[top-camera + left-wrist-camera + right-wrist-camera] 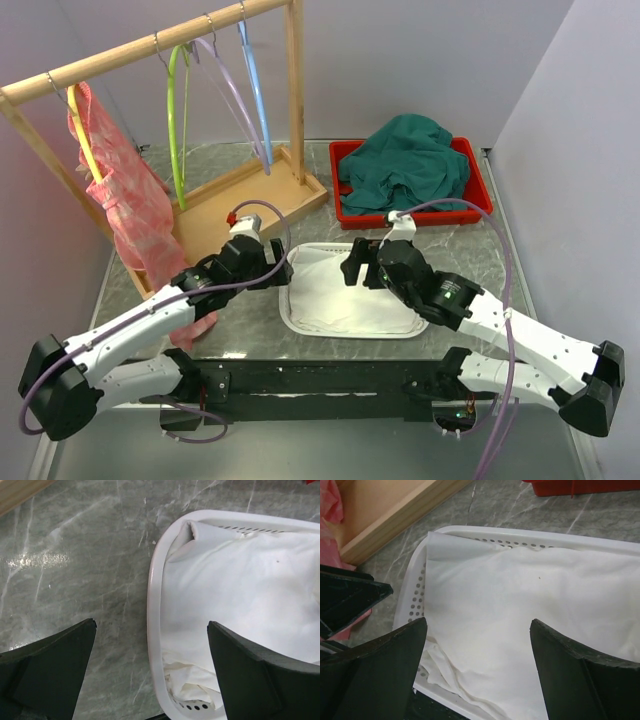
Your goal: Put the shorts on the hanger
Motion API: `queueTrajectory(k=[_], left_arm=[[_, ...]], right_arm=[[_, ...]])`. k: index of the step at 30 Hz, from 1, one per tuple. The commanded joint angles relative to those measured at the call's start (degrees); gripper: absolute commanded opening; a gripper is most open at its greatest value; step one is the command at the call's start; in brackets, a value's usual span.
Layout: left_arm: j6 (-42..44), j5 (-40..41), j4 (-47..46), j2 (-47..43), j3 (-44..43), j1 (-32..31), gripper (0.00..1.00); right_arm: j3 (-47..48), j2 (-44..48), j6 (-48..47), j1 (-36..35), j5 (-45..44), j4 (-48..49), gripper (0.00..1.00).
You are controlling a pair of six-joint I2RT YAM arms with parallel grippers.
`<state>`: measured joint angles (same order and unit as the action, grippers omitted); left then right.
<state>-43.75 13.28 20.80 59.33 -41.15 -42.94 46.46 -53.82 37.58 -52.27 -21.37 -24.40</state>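
The dark teal-green shorts [408, 160] lie bunched in a red tray [478, 190] at the back right. The lime-green hanger [176, 110] hangs from the wooden rack's rail [140, 48] at the back left. My left gripper [283, 268] is open and empty, over the left rim of a white basket [300, 325]. My right gripper [350, 268] is open and empty, over the same basket. In the left wrist view the fingers [250, 675] straddle the basket rim [152, 605]. In the right wrist view the fingers [575, 680] frame the white cloth [520, 605].
A pink-red patterned garment [130, 195] hangs on a yellow hanger [82, 135] at the rack's left end. Lilac [228, 85] and light-blue [255, 90] hangers hang to the right of the green one. The rack's wooden base [250, 190] lies behind the basket.
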Motion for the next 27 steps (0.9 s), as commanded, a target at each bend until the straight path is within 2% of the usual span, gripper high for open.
queueTrajectory(k=[1, 6, 12, 18, 21, 25, 27], left_arm=[[0.77, -2.29, -3.39, 3.06, 0.63, 0.14, 0.99], [-0.55, -7.03, -10.32, 6.40, 3.00, -1.79, 0.99], [-4.15, -7.30, -19.91, 17.38, 0.11, -7.85, 0.98], [-7.66, -6.07, -24.31, 30.13, -10.08, -14.62, 0.98], [-8.20, -6.60, -26.06, 40.12, -17.02, -17.00, 0.98], [-9.16, -8.44, -25.54, 50.23, -30.70, -19.37, 0.95], [-9.86, -8.97, -25.02, 54.64, -34.77, -20.25, 0.95]], right_arm=[[-0.14, 0.30, -1.11, 1.56, 0.53, 2.07, 0.91], [1.09, 0.47, -2.16, 3.31, 0.97, 1.73, 0.91], [4.69, 1.09, -3.92, 6.12, 0.89, 0.24, 0.92], [9.88, 4.95, -5.68, 11.92, -1.48, -3.98, 0.92], [12.16, 7.94, -6.38, 14.39, -3.06, -6.09, 0.93], [14.88, 11.19, -7.08, 15.53, -5.26, -8.11, 0.94], [15.77, 11.72, -7.17, 15.79, -5.35, -9.78, 0.94]])
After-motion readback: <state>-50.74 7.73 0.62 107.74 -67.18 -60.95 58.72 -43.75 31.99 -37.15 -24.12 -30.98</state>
